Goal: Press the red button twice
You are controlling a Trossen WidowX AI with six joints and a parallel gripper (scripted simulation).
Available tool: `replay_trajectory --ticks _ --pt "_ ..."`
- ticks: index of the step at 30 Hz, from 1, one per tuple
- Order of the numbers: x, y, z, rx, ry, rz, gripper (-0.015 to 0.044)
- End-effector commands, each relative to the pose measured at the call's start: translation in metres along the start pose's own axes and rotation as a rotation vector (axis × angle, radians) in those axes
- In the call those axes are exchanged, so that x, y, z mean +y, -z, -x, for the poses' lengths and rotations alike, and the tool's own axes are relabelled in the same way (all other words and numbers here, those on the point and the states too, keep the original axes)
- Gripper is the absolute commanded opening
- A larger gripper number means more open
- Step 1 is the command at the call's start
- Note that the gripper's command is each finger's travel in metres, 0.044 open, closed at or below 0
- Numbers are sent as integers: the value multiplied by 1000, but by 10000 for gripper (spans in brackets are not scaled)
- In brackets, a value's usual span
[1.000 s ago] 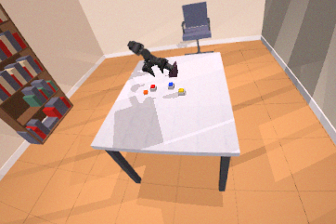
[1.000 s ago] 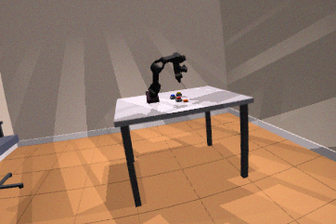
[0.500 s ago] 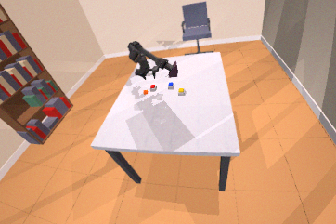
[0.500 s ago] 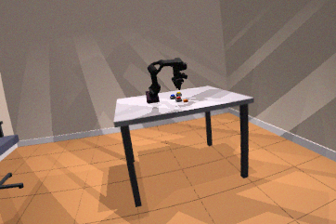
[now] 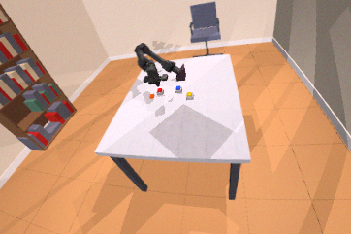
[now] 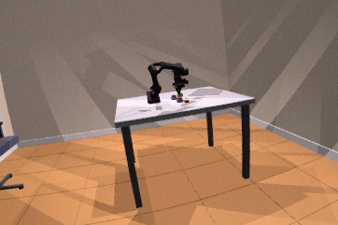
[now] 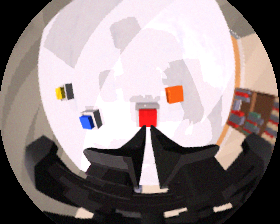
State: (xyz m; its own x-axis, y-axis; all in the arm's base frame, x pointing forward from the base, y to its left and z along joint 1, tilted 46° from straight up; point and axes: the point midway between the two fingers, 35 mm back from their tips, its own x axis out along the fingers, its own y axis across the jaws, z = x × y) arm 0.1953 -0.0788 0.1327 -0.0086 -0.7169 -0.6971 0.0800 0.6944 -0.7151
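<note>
White table (image 5: 204,142) carries three buttons and an orange block in a row, and I see the red button (image 7: 146,116) between the orange block (image 7: 174,93) and the blue button (image 7: 88,120). I have the gripper (image 7: 149,153) clenched on nothing, fingers nearly together, pointing at the red one from above it.

The table (image 5: 204,113) top looks smooth, faintly glossy white, the floor (image 5: 291,185) seemingly matt tile.

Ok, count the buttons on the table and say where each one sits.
3, in a row in the wrist view: yellow button farthest left, blue button next, red button just ahead of the shut claw. The orange item looks like a block.
</note>
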Motion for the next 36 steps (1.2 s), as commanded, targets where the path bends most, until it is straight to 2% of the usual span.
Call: replay_trajectory --ticks 1,24,36 --pt "-1 0 0 -2 5 3 20" --pt "-1 0 -33 -3 7 3 20" --pt "-1 0 -34 -3 7 3 20"
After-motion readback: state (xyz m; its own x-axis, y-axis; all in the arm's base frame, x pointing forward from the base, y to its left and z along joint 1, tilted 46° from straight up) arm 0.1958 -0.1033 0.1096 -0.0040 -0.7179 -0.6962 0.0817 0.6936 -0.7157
